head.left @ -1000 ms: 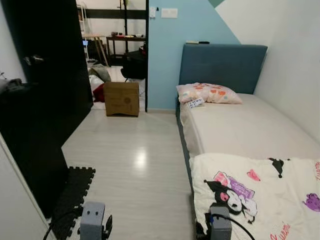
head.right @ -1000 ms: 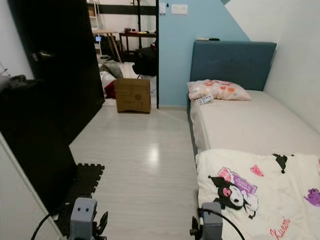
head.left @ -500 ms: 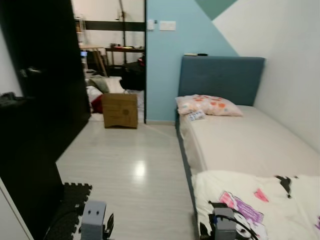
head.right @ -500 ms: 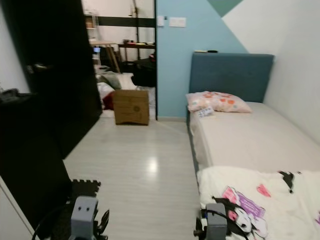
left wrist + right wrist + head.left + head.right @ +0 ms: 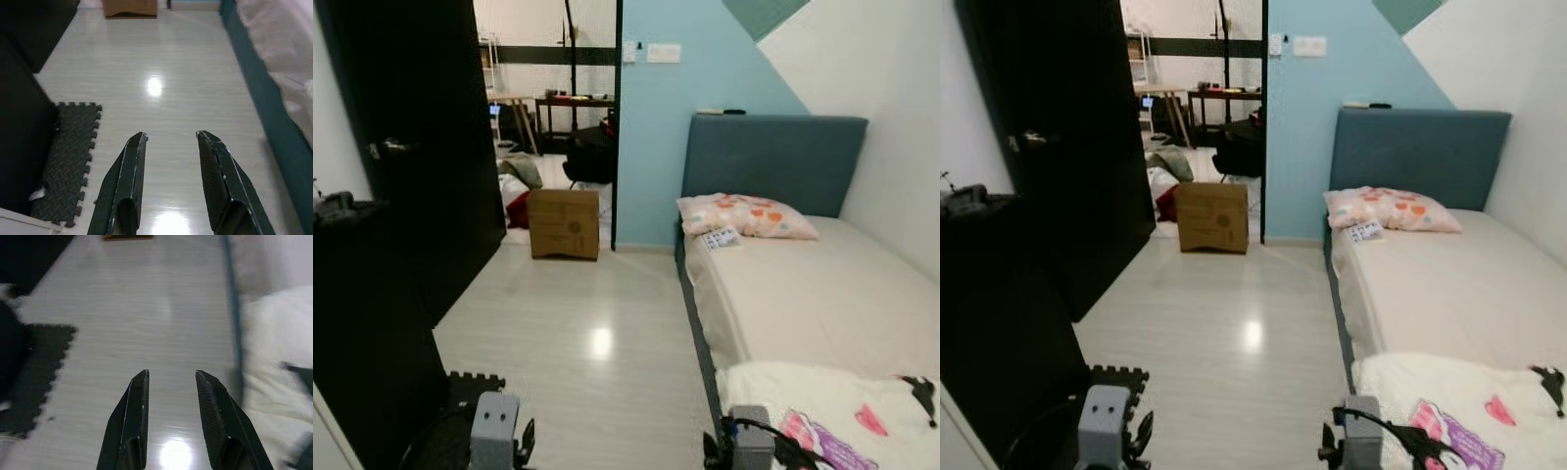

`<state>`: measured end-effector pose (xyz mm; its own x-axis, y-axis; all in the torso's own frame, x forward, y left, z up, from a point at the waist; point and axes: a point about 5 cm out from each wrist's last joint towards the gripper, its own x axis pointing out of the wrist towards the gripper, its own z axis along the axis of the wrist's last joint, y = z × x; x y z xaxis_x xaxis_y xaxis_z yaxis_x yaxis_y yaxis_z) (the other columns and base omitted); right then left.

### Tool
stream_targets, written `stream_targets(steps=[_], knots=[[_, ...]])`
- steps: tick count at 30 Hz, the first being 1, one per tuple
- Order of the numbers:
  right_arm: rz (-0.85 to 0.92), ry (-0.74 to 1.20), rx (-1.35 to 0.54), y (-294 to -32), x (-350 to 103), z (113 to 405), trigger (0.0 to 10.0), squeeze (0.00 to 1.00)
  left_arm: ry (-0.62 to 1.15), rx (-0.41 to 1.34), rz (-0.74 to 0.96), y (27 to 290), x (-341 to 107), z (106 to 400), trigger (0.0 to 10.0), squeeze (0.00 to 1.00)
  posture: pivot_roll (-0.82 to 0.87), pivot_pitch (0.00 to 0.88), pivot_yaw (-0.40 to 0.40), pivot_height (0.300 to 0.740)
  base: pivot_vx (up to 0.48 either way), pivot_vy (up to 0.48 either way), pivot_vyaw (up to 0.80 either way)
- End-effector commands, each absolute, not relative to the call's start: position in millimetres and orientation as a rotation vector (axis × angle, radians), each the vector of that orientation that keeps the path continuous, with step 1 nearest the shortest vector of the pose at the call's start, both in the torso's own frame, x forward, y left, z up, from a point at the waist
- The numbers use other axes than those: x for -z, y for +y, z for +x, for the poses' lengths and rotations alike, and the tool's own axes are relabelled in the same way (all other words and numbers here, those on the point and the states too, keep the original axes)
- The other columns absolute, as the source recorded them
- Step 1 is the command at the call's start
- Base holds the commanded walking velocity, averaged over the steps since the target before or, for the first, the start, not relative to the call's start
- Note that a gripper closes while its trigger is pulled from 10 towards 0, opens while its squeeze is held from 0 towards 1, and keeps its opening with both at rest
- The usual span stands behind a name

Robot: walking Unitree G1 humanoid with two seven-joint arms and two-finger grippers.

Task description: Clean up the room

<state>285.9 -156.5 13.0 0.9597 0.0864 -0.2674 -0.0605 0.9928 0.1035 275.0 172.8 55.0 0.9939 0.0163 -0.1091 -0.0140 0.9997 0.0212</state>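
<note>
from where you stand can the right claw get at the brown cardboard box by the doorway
Probably not. The brown cardboard box sits far across the pale floor, while the right claw hangs open and low beside the bed.

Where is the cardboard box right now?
The cardboard box sits on the pale floor ahead, in the open doorway beside the blue wall, left of the bed.

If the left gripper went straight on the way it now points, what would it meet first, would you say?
Most likely the pale wood-look floor: the open left gripper points forward and down over bare boards. The black foam mat and the bed's teal base lie off to either side, though depth is hard to judge.
</note>
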Motion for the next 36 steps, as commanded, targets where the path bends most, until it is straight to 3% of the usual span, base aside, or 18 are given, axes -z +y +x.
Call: stream_targets(steps=[1,36], knots=[[0.093,0.296,-0.057,-162.7,-8.4,281.9,10.0,0.00,0.137,-0.014,0.015,172.0,-49.6,272.6,10.0,0.00,0.06,0.085,-0.033,0.740,0.345,0.000,0.00],[0.093,0.296,-0.045,-163.8,-10.6,285.7,10.0,0.00,0.147,-0.022,0.016,171.9,-48.0,275.1,10.0,0.00,0.05,0.097,-0.035,0.740,0.341,0.000,0.00]])
